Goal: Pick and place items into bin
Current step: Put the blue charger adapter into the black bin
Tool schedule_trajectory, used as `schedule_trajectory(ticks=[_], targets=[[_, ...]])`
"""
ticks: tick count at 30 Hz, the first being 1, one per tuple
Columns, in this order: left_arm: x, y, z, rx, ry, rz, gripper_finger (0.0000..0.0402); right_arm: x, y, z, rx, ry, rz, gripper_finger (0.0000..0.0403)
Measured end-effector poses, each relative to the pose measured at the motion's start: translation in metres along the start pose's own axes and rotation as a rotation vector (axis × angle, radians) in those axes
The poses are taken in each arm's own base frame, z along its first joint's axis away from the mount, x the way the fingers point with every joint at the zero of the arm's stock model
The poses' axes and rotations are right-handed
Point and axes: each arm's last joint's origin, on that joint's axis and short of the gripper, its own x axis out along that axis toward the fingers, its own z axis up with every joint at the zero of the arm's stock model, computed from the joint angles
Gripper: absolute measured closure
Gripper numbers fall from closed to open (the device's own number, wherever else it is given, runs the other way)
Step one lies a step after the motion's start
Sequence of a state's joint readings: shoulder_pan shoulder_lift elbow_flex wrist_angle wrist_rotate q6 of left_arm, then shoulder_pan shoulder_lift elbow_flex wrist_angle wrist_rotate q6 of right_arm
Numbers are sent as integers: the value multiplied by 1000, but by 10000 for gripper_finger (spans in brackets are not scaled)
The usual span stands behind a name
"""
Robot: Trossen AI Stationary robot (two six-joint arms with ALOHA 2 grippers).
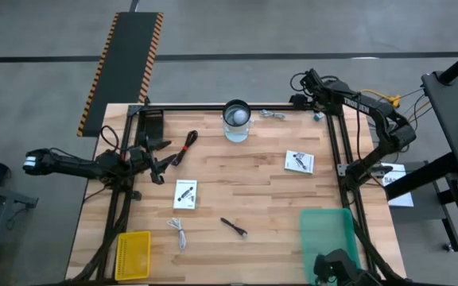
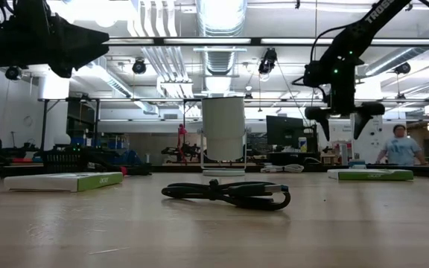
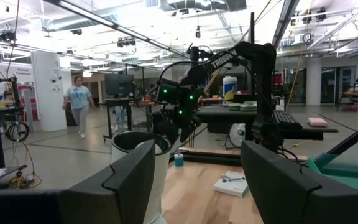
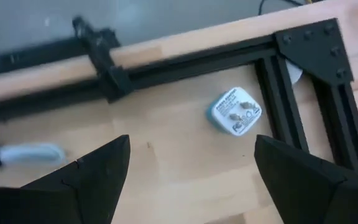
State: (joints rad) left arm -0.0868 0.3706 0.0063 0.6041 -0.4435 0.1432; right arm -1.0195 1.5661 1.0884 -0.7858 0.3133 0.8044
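Left arm extends from the table's left edge inward, roughly level. Left gripper [image 1: 161,168] sits above the left part of the table [image 1: 245,191], fingers [image 3: 129,180] spread apart. Right arm reaches to the far right corner. Right gripper [image 1: 318,109] hangs raised there, apparently pointing down, fingers [image 4: 92,171] set wide.

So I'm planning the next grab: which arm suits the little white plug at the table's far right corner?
Right. Its open pincer hovers over the white plug by the frame corner, while the left pincer sits across the table near the black cable.
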Motion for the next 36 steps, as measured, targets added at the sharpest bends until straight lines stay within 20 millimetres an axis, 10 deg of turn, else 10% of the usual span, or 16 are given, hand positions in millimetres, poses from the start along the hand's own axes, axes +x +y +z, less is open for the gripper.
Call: schedule_trajectory(ticks=[7,36], targets=[[0,0,0,0,0,0,180,0,3,-2,230,-66,-31,76],[0,0,-2,4,21,-4,180,50,22,-5,147,33,-456,76]])
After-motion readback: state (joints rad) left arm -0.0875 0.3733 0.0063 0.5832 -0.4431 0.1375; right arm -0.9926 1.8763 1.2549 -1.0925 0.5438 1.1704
